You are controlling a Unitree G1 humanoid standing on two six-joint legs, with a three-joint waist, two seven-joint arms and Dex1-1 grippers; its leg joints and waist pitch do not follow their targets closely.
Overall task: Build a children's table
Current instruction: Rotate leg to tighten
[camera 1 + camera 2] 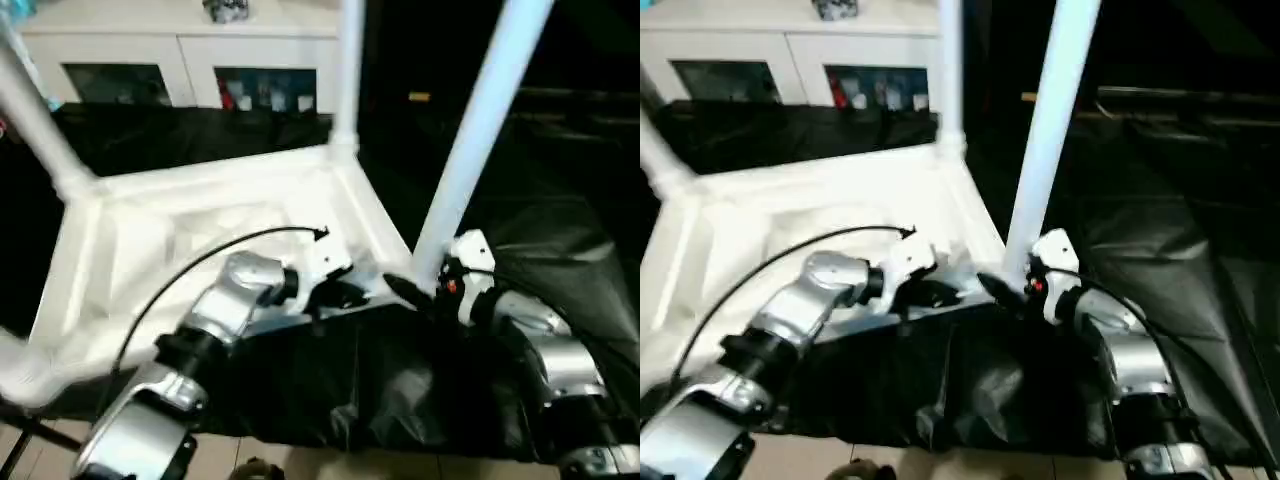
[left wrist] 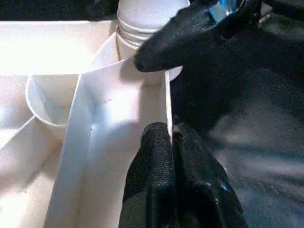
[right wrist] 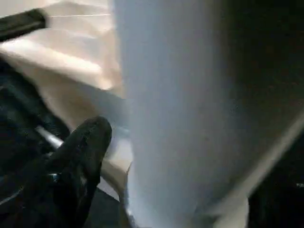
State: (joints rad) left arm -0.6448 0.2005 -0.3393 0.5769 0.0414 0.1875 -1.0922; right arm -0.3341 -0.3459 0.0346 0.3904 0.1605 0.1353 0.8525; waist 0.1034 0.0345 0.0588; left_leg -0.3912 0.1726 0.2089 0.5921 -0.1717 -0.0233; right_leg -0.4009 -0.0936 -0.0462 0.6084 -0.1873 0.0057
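The upturned table top (image 1: 200, 235) is lying across the middle and left of the left eye view, underside up on a black sheet (image 1: 560, 240) that is draping the work surface, with a white cabinet with glass doors (image 1: 180, 70) standing behind it along the upper edge. Three legs are standing up out of its corner sockets: one at the upper left (image 1: 30, 120), one at top centre (image 1: 348, 70), and the near-right leg (image 1: 480, 130), which is leaning up toward the upper right; a fourth white piece, blurred, is jutting in at the lower left edge. The left gripper (image 2: 164, 137) is sitting low in the centre, its two black fingers pinched shut on the thin rim wall of the top beside the near-right socket, steadying it. The right gripper (image 1: 425, 290) is sitting right of centre at the foot of that near-right leg; in the right wrist view one black finger (image 3: 83, 147) is standing beside the leg's base, and the jaws are spreading open. The step in hand appears to be seating this leg in its socket. The next move probably calls for a firm hold low on the leg and a push or twist straight down while the left gripper holds the rim against tipping.
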